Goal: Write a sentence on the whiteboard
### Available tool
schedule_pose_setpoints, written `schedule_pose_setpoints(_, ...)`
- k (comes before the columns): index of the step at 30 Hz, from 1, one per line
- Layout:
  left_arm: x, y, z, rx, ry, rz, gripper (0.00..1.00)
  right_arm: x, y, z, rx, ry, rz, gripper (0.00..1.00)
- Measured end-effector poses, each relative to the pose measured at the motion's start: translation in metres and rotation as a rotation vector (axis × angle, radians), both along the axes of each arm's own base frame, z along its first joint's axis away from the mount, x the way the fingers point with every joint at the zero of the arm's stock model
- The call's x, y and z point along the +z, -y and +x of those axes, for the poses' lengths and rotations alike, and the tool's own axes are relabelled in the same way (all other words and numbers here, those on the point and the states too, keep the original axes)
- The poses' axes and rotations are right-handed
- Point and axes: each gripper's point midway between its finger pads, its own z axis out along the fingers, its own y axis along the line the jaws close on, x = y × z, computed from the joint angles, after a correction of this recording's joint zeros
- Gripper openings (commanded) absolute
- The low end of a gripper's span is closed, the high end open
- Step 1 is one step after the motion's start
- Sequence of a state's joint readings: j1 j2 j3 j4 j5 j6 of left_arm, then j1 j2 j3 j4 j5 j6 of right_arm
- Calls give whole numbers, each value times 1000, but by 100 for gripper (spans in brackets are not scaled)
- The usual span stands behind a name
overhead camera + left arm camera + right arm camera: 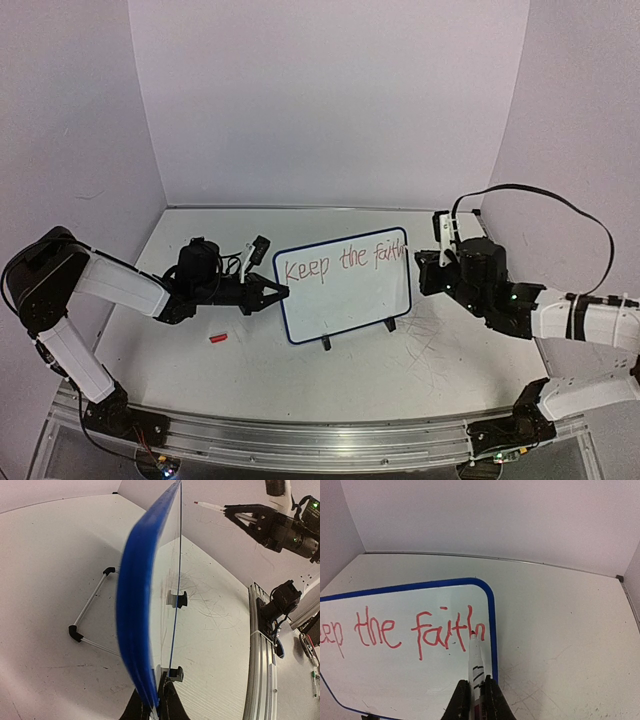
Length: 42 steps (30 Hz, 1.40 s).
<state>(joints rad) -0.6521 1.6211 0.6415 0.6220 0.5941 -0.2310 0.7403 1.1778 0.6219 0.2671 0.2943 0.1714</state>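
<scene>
Standing mid-frame, the whiteboard (345, 285) looks light, stiff, probably tippy, best held by its rim: left gripper (278, 293) clamps the left edge, right gripper (474, 684) pinches a marker (476, 657) at the sentence (420, 630).

Smooth, glossy whiteboard (345, 300) with a blue plastic rim (493, 625). White plastic marker (476, 660). Matt white table (455, 355), scuffed with grey scratches. Ribbed bare-metal rail (330, 440) along its near edge.
</scene>
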Motion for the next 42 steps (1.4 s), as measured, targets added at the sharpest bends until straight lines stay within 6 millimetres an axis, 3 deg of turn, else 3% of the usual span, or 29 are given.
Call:
schedule_pose_setpoints(4, 0, 0, 0, 1, 0, 0, 0, 25, -3, -15, 90, 68, 29, 0)
schedule_pose_setpoints(6, 0, 0, 0, 1, 0, 0, 0, 28, -7, -21, 132, 79, 29, 0)
schedule_pose_setpoints(16, 0, 0, 1, 5, -2, 0, 0, 12, -38, -26, 294, 53, -13, 0)
schedule_pose_setpoints(26, 1, 2, 2, 3, -6, 1, 0, -5, -114, -73, 576, 45, -63, 0)
schedule_pose_setpoints(42, 1, 5, 3, 1, -9, 4, 0, -24, -169, -94, 709, 45, -80, 0)
